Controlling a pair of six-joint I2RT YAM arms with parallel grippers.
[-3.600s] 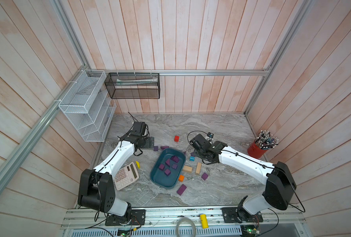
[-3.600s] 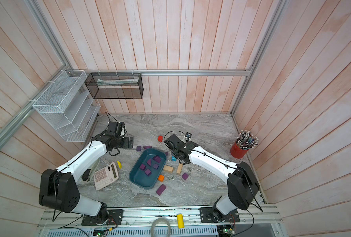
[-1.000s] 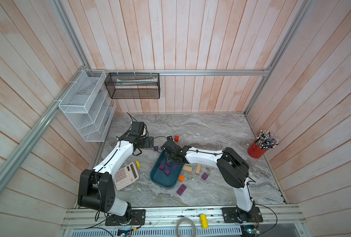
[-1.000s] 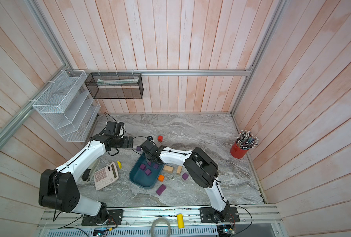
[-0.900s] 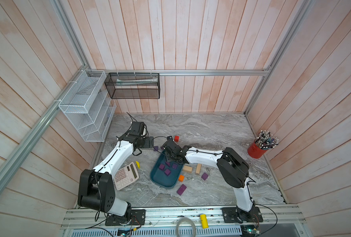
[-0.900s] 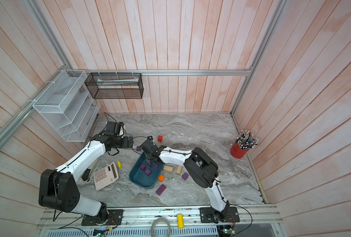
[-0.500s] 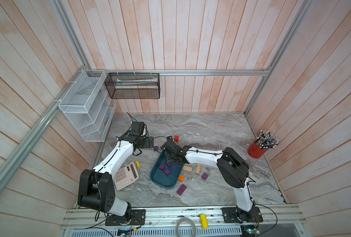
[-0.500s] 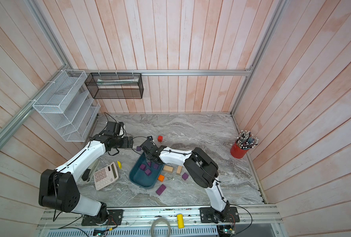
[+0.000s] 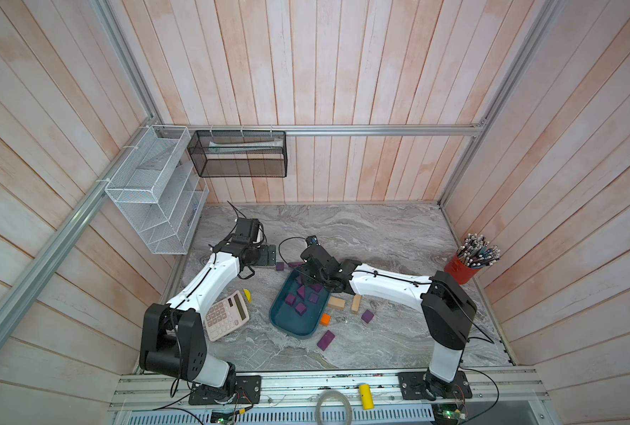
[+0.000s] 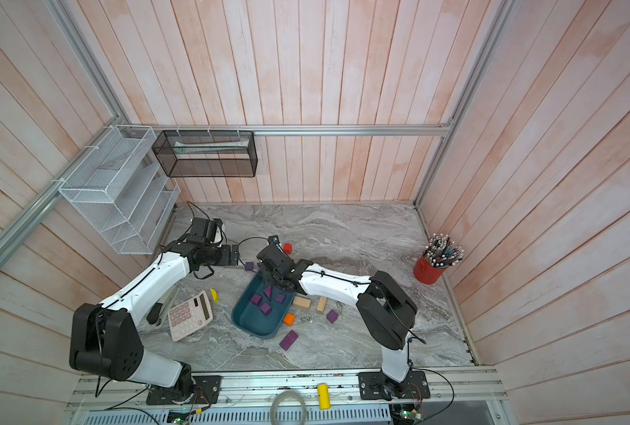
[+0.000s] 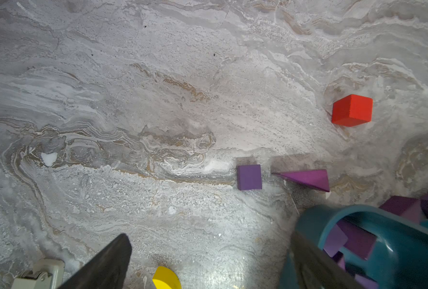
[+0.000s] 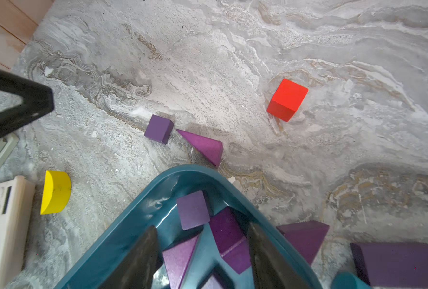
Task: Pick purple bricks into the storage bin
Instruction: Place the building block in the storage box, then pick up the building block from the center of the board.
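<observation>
The shallow teal plastic storage bin point(image 9: 293, 325) holds several dark-purple bricks point(image 9: 300, 308); right claw point(image 12: 202, 229) above it parted, empty; left claw point(image 11: 209, 235) wide.

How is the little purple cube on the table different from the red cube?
Colour: the small matte purple cube is dark, the bright red cube vivid. Size: the red cube looks bigger than the purple cube. Neighbours: the purple cube sits close beside a purple wedge; the red cube stands alone. Both are cubes resting on the grey marble table, outside the teal plastic bin.
</observation>
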